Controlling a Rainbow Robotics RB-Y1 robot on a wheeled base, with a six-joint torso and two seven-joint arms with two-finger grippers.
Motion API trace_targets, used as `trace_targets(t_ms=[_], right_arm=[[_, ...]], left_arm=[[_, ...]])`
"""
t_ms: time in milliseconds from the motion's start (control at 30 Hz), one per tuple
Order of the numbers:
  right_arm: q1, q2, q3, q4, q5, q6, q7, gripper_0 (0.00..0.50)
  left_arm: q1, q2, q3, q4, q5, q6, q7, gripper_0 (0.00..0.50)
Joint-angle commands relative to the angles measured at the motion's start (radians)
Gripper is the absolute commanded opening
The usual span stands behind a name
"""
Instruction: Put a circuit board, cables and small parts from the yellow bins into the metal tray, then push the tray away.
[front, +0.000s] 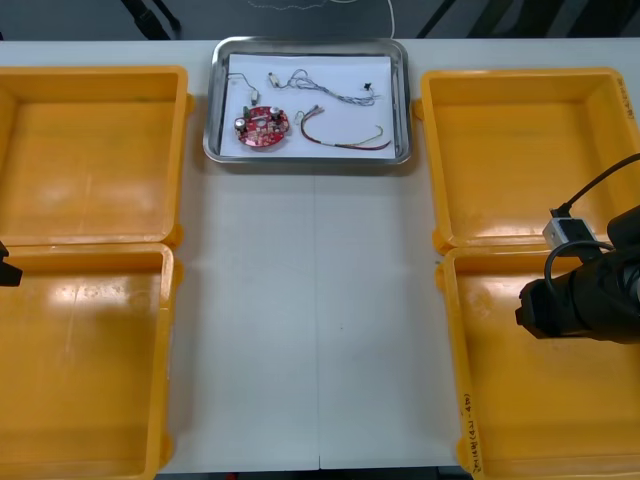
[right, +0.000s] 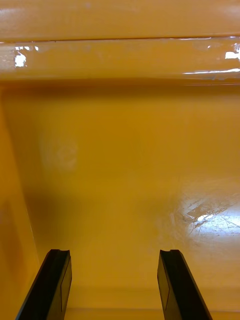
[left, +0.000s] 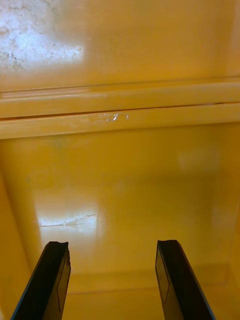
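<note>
Gaping, left tool (left: 111, 243) and right tool (right: 114, 251) hang over yellow bins (front: 95, 350) (tray (front: 212, 105) loaded).

The bins (front: 90, 150) are smooth, glossy yellow plastic, and their floors show fine scratches where the light glares. The tray (front: 310, 158) is shiny, polished metal at the rim and matt white inside. The table (front: 310, 320) has a light, matt, smooth top.
</note>
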Motion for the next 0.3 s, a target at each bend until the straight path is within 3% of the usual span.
trace_targets(t_ms=[33,67,300], right_arm=[[0.014,0.010,-0.032,-0.032,0.007,-0.008,-0.014,0.500],[0.037,0.044,-0.015,-0.004,0.010,-0.014,-0.014,0.500],[0.003,0.066,-0.061,0.008,-0.004,-0.008,0.003,0.500]], left_arm=[[0.016,-0.008,0.031,-0.027,-0.008,0.006,-0.081,0.500],[0.016,-0.008,0.031,-0.027,-0.008,0.006,-0.081,0.500],[0.016,-0.008,0.031,-0.027,-0.008,0.006,-0.081,0.500]])
